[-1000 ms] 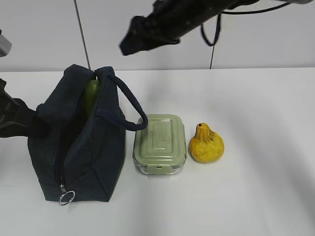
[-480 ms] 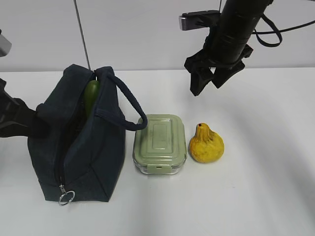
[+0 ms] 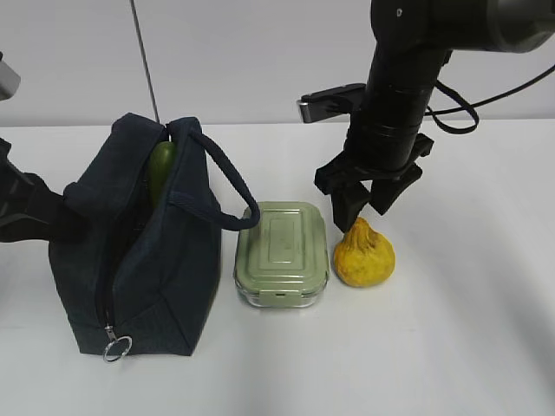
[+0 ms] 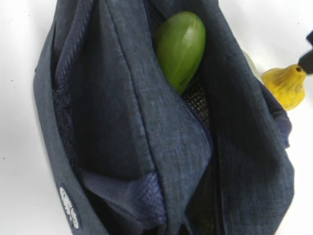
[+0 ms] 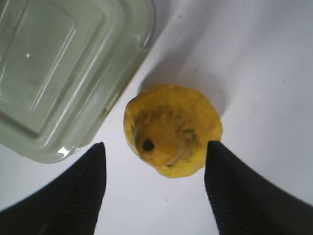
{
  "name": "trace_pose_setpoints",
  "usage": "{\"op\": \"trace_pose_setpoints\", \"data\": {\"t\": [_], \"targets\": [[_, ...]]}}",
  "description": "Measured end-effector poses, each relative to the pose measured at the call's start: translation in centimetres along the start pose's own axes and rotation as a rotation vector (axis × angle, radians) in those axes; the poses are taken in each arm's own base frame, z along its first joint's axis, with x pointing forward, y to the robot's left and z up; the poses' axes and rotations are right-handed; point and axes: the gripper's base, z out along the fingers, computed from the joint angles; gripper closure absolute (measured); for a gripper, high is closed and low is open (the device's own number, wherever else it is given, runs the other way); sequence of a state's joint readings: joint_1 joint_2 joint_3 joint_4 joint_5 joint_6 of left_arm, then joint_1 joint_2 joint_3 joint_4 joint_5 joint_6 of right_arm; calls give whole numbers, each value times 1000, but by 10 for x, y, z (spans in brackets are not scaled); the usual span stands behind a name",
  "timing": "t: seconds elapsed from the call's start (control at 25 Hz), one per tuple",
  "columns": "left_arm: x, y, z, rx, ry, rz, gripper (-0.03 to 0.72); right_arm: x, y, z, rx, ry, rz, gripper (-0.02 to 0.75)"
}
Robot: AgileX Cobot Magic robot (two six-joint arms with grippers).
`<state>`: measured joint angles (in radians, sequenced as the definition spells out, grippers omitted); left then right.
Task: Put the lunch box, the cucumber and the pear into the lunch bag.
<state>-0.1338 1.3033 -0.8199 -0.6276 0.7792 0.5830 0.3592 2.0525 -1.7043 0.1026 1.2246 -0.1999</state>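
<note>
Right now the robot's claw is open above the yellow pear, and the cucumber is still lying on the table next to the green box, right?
Not quite. The cucumber is not on the table; it is already inside the lunch bag, as the left wrist view shows. The rest holds: the right gripper is open above the pear.

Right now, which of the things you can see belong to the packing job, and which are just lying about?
Part of the job:
lunch bag, open on top
cucumber, already standing in the bag
lunch box, on the table beside the bag
pear, under the open right gripper

Just lying about:
nothing loose; only the bare table and the wall behind it
</note>
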Motion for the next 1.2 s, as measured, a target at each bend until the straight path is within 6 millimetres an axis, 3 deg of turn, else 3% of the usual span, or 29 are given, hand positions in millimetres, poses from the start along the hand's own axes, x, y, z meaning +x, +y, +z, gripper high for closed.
{"op": "trace_pose_setpoints", "data": {"t": [0.36, 0.44, 0.56, 0.72, 0.84, 1.0, 1.12, 1.2], "targets": [[0, 0, 0, -1, -2, 0, 685, -2, -4, 30, -10, 69, 13, 258], [0, 0, 0, -1, -2, 0, 685, -2, -4, 33, -7, 77, 12, 324], [0, 0, 0, -2, -3, 0, 685, -3, -5, 33, 4, 72, 6, 499], [0, 0, 0, -2, -2, 1, 685, -1, -4, 25, 6, 56, 3, 556], [0, 0, 0, -2, -2, 1, 685, 2, -1, -3, 14, -10, -3, 559], [0, 0, 0, -2, -2, 1, 685, 13, 17, -69, -56, -193, -47, 559], [0, 0, 0, -2, -2, 1, 685, 18, 42, -110, -242, -384, -142, 559], [0, 0, 0, -2, -2, 1, 685, 18, 55, -126, -364, -493, -212, 560]]}}
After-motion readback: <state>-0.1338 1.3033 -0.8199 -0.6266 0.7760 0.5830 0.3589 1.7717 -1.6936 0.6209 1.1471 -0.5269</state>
